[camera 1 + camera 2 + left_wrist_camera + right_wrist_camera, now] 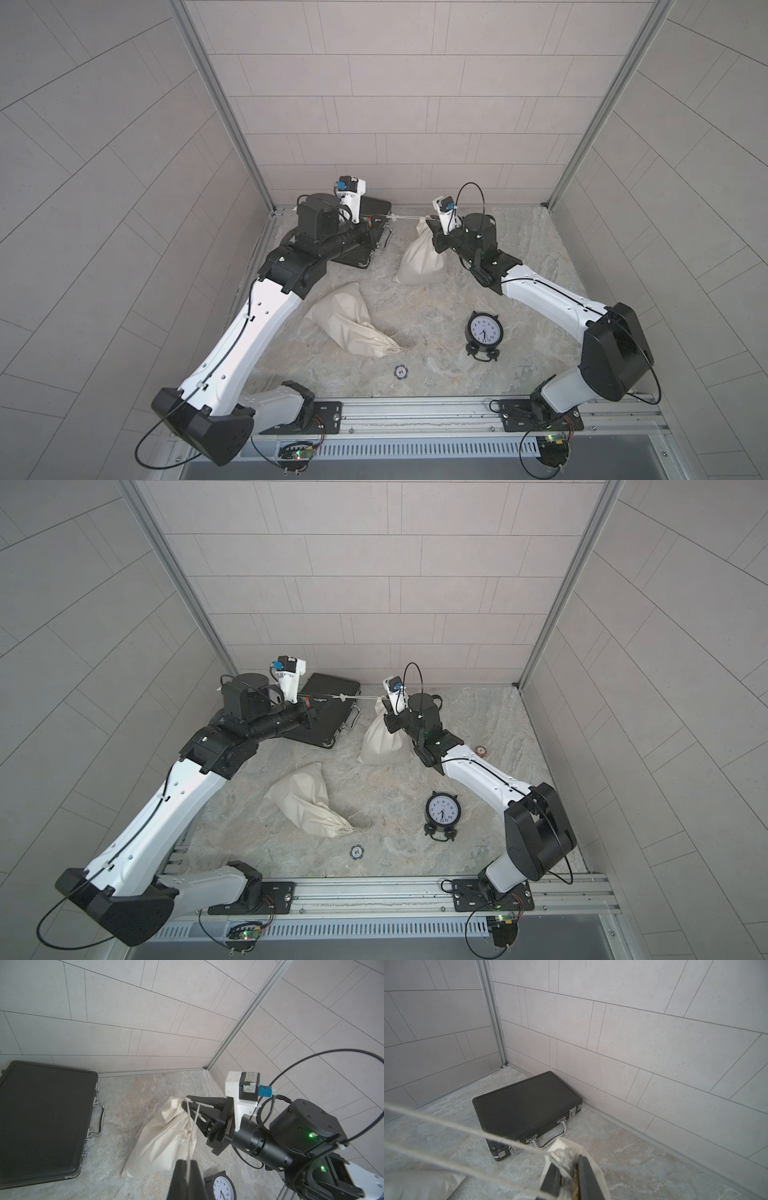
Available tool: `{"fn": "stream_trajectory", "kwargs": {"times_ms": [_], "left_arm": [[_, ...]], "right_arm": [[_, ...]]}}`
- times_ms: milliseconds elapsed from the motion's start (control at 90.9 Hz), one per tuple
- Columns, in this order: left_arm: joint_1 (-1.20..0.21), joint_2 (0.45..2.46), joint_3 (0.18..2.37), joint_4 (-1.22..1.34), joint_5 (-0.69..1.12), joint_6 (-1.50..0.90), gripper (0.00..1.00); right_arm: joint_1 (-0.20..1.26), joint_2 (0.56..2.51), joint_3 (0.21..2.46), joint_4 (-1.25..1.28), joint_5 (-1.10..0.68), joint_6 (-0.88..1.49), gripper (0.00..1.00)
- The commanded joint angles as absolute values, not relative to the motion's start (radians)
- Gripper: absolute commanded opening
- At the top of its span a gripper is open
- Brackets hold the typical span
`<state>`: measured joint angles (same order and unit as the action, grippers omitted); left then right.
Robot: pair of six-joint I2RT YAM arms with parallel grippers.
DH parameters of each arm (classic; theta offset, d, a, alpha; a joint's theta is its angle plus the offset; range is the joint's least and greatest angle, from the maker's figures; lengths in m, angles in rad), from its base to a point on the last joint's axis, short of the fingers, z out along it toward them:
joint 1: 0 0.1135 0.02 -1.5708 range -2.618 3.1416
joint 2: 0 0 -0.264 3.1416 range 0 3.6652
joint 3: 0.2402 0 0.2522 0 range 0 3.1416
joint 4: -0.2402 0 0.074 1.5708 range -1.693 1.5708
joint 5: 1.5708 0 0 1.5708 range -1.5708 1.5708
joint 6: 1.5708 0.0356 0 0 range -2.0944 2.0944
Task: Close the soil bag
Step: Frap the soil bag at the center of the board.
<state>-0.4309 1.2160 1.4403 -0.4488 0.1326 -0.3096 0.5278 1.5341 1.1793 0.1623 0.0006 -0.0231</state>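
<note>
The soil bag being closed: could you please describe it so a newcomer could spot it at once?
Find the black case by the back wall. Beside it stands a cream cloth bag. Unlike the other cream bag lying flat, its neck is pinched by the right gripper, drawstring stretched taut.

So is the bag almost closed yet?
Nearly. Done: the top of the soil bag is bunched tight. In hand: the right gripper pinches that top while the left gripper, shut on the drawstring, holds it stretched taut. Left: probably a last tug, then both let go.
</note>
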Motion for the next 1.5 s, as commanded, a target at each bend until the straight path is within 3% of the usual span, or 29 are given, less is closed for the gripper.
{"fn": "stream_trajectory", "kwargs": {"times_ms": [0,231,550,803,935,1156,1486], "left_arm": [[-0.393,1.072,1.506,-0.299,0.095,-0.326,0.00],[-0.393,1.026,1.486,-0.286,0.122,-0.336,0.00],[-0.395,1.033,1.447,-0.266,0.136,-0.364,0.00],[-0.394,1.095,1.435,-0.227,0.173,-0.407,0.00],[-0.394,1.122,1.450,-0.235,0.169,-0.416,0.00],[-0.393,1.150,1.452,-0.233,0.189,-0.422,0.00],[-0.394,1.151,1.454,-0.227,0.206,-0.431,0.00]], "right_arm": [[0.395,1.547,1.218,-0.087,0.264,-0.032,0.12],[0.390,1.433,1.246,-0.154,0.213,-0.064,0.19],[0.384,1.611,1.164,-0.129,0.277,0.020,0.25],[0.408,1.563,1.192,-0.149,0.052,0.029,0.31],[0.442,1.475,1.162,-0.086,-0.045,0.033,0.42],[0.584,1.409,1.165,-0.018,-0.066,0.013,0.77],[0.737,1.472,1.252,0.074,-0.025,-0.059,0.92]]}}
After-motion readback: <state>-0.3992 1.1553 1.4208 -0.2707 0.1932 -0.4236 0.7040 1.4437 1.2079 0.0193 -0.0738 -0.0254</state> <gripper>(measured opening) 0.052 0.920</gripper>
